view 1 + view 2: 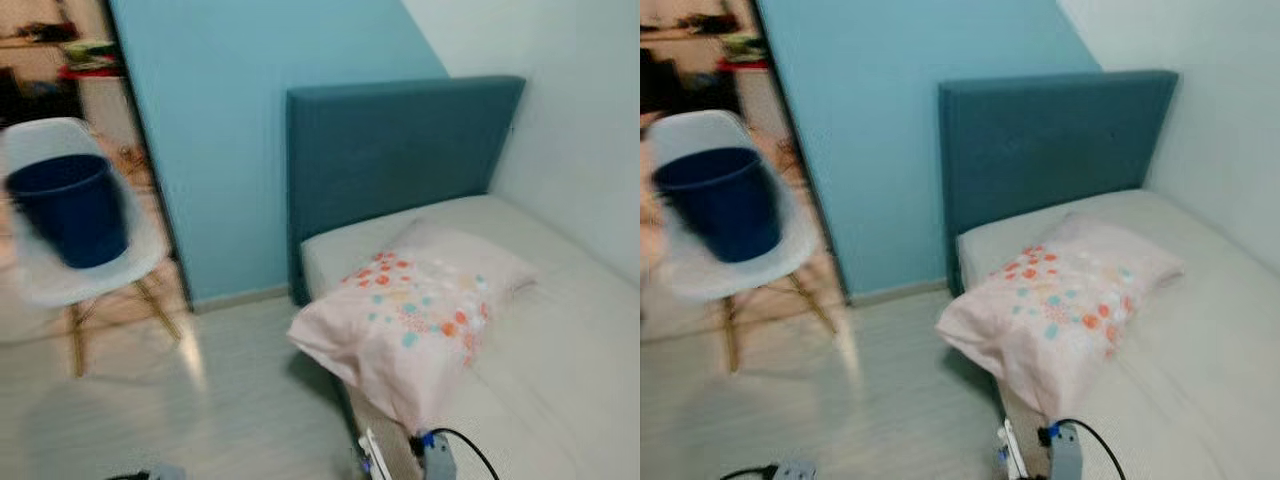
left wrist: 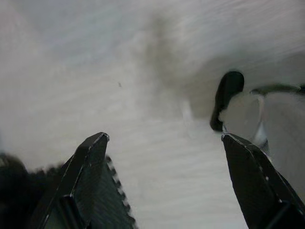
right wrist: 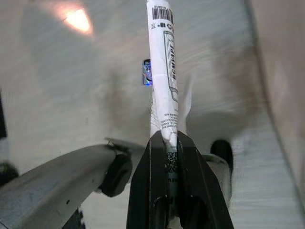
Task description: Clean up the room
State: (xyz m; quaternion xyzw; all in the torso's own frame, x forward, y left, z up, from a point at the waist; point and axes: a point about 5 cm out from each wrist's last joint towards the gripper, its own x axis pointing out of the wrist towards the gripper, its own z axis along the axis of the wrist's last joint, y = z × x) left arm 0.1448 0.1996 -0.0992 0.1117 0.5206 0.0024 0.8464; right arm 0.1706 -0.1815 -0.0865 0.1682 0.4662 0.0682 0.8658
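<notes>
My right gripper (image 3: 166, 138) is shut on a white vape package (image 3: 161, 62) with black print and a barcode. The package sticks out past the fingertips above the pale floor. In the left eye view the package's white end (image 1: 372, 456) shows at the bottom edge, beside the bed's left edge. My left gripper (image 2: 164, 138) hangs open over the bare floor with nothing between its fingers. A dark blue bucket (image 1: 72, 208) stands on the seat of a white chair (image 1: 90, 275) at the far left.
A bed (image 1: 560, 350) with a teal headboard (image 1: 400, 150) fills the right side. A floral pillow (image 1: 415, 310) overhangs its left edge. A small blue scrap (image 3: 147, 72) lies on the floor. A light blue wall (image 1: 230, 120) stands behind, with an open doorway to its left.
</notes>
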